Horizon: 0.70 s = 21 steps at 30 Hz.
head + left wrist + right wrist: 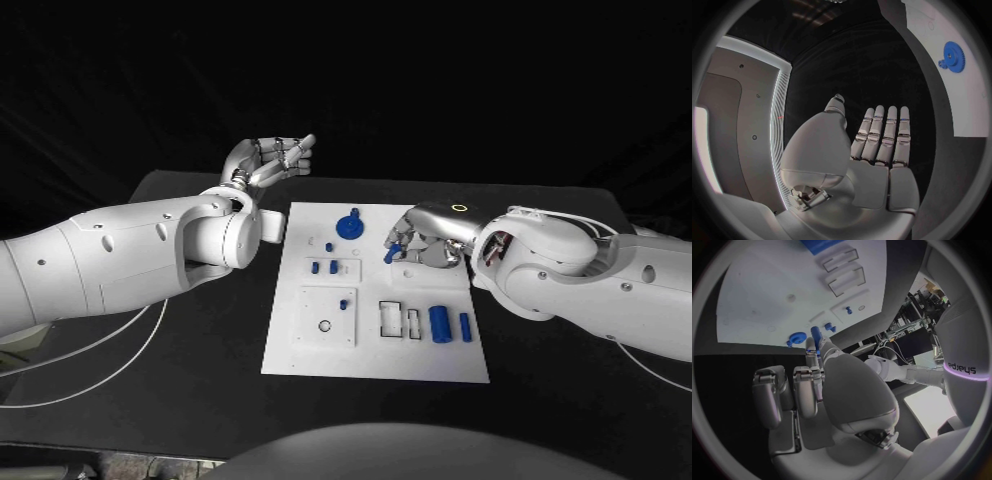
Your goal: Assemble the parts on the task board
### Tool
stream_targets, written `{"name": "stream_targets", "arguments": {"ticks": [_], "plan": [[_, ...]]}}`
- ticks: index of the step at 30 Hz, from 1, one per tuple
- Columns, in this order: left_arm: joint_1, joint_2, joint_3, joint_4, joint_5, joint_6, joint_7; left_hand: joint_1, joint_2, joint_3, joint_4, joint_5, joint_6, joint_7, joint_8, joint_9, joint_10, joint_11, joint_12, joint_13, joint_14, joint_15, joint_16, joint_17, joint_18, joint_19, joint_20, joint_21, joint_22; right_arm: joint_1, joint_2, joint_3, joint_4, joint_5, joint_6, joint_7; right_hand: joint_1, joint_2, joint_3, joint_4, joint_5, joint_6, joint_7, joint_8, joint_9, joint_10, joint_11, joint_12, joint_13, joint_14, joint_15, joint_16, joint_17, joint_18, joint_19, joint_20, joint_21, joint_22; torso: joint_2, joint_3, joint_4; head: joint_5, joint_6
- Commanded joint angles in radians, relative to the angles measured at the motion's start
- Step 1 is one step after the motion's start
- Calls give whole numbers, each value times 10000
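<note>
Our right hand [418, 238] pinches a small blue peg [391, 252] between thumb and finger just above the task board [378, 355], toward two o'clock of the board's middle, while our left hand [270, 160] hovers half open with its fingers curved and nothing in it, off the board's far left corner at about eleven o'clock. We judge the work partly done: a blue gear [349, 223] stands at the board's twelve o'clock and small blue pegs [325, 266] stand at about ten o'clock, yet two blue cylinders [450, 325] lie loose at about four o'clock (beside an open rectangular slot [391, 319]), so these and the held peg are left to seat.
</note>
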Motion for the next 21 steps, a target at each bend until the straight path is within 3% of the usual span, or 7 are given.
{"name": "stream_targets", "arguments": {"ticks": [1, 4, 8, 17, 21], "plan": [[-10, 60, 9, -50, -35, 106, 112, -16, 89, -12, -5, 44, -72, 29, 41, -11, -87, -6, 16, -6, -74, -4, 48, -16, 76, 79, 7, -16, -14, 9, 218, 8, 189, 25, 132, 538, -23, -57, 58, 13, 34, 227, -25, 26, 88, 81, 15, -57, -14, 1041, 2, 41, 2628, -68, 1065, -18, 45, 2630, -11, -2, 2, 201, -82], [-22, 113, 9, -87, -35, 122, 120, -14, 91, -12, -6, 45, -73, 29, 41, -11, -88, -6, 17, -6, -75, -4, 50, -19, 76, 79, 7, -16, -17, 4, 458, 9, 342, -3, 136, 719, -11, -59, 70, 11, 35, 223, -19, 18, 86, 79, 22, -71, -15, 1041, 12, 41, 2628, -68, 1065, -9, 45, 2630, -4, -16, 40, 287, -96], [-31, 152, 9, -96, -38, 144, 130, -9, 95, -12, -6, 47, -76, 29, 42, -11, -91, -6, 19, -7, -77, -4, 54, -25, 75, 80, 8, -16, -23, -56, 824, 10, 410, -46, 191, 939, 10, -68, 91, 8, 35, 211, -3, -1, 82, 66, 36, -97, -18, 1041, 31, 41, 2628, -68, 1065, 6, 45, 2630, -6, -22, 10, 419, -169], [-35, 182, 9, -91, -41, 146, 134, 3, 102, -13, -8, 51, -84, 30, 43, -13, -98, -4, 23, -8, -84, -3, 60, -39, 74, 79, 8, -17, -35, -297, 1435, 10, 155, -149, 632, 1153, 30, -77, 124, 14, 35, 189, 26, -34, 73, 35, 67, -131, -20, 1041, 75, 41, 2628, -68, 1065, 38, 45, 2630, 8, -18, 22, 464, -231], [-35, 177, 10, -59, -42, 142, 135, 9, 106, -13, -8, 53, -88, 31, 44, -13, -102, -4, 25, -8, -87, -2, 64, -45, 74, 78, 8, -18, -41, -397, 1642, 10, 53, -170, 946, 1177, 35, -80, 132, 16, 35, 183, 34, -43, 70, 22, 76, -138, -21, 1041, 87, 41, 2628, -68, 1065, 47, 45, 2630, 21, -9, 0, 513, -268]]}}
